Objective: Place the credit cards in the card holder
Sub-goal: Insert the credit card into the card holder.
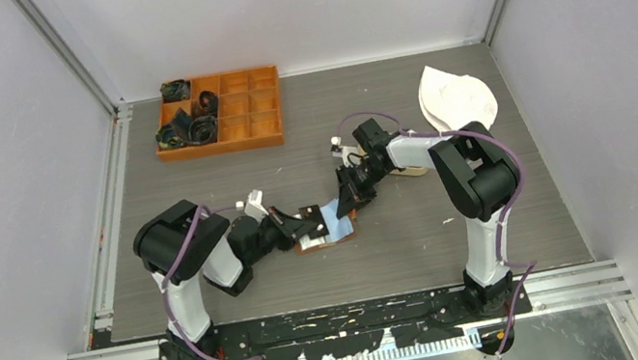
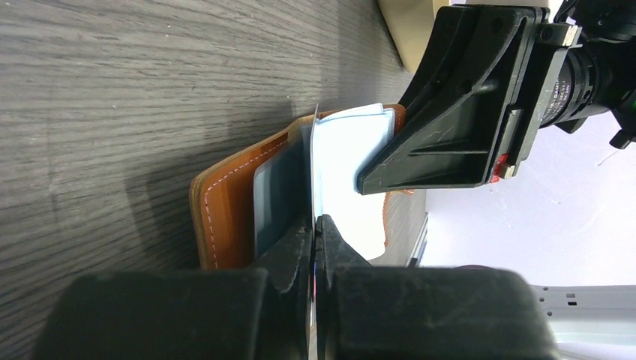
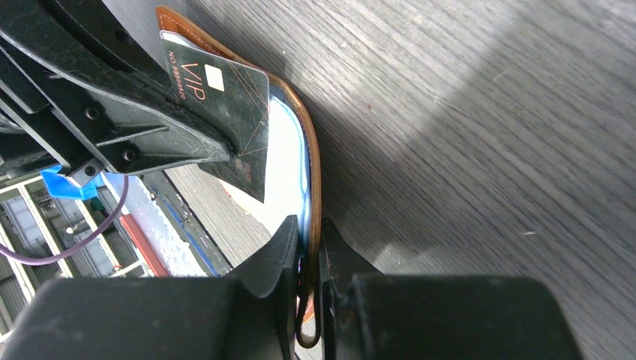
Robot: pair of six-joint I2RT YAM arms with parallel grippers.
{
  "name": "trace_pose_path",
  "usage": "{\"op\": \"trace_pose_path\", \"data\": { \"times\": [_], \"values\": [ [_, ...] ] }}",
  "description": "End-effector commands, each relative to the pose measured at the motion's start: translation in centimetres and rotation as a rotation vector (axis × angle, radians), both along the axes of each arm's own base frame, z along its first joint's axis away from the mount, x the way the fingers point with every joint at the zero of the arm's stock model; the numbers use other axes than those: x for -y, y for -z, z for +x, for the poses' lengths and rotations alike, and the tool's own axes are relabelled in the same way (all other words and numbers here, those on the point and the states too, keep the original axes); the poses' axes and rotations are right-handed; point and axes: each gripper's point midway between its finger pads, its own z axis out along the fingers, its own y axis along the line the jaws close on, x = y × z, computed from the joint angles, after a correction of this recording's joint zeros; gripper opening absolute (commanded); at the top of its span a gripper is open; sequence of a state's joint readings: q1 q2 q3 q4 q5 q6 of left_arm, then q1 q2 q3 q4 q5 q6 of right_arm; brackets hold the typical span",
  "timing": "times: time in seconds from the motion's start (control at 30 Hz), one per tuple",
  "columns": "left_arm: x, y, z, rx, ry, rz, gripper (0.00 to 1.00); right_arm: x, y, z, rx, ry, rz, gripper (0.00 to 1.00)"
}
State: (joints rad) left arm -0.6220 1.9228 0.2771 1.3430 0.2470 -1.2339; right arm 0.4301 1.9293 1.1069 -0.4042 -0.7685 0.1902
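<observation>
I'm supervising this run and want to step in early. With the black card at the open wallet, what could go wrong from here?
1. The left gripper pinches the black VIP card only near one end, so it may pivot or slip when pushed in.
2. The right gripper clamps just the rim of the brown wallet; the leather could pull free.
3. A light-blue plastic sleeve sits inside; the black card's edge may catch on it.
</observation>
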Motion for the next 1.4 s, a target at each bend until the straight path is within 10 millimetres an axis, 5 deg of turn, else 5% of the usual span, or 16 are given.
{"op": "trace_pose_path", "data": {
  "times": [0.0, 0.43, 0.87, 1.17, 1.37],
  "values": [
    [-0.3, 0.9, -0.5, 0.003, -0.013, 0.031, 0.0, -0.3, -0.2, 0.4, 0.024, 0.002, 0.007, 0.13],
    [0.5, 1.6, -2.4, -0.047, 0.024, 0.007, 0.0, -0.4, -0.3, 0.3, 0.023, 0.0, 0.014, 0.17],
    [1.1, 2.4, -2.3, -0.094, 0.029, -0.009, 0.0, -0.4, -0.4, 0.3, 0.03, -0.008, 0.012, 0.22],
    [1.3, 2.9, -2.1, -0.097, 0.031, -0.002, 0.0, 0.5, -2.2, 1.4, 0.133, -0.036, -0.045, 0.39],
    [1.2, 3.6, -2.2, -0.11, 0.035, 0.008, 0.0, 2.9, -4.6, 3.2, 0.323, -0.059, -0.157, 0.52]
  ]
}}
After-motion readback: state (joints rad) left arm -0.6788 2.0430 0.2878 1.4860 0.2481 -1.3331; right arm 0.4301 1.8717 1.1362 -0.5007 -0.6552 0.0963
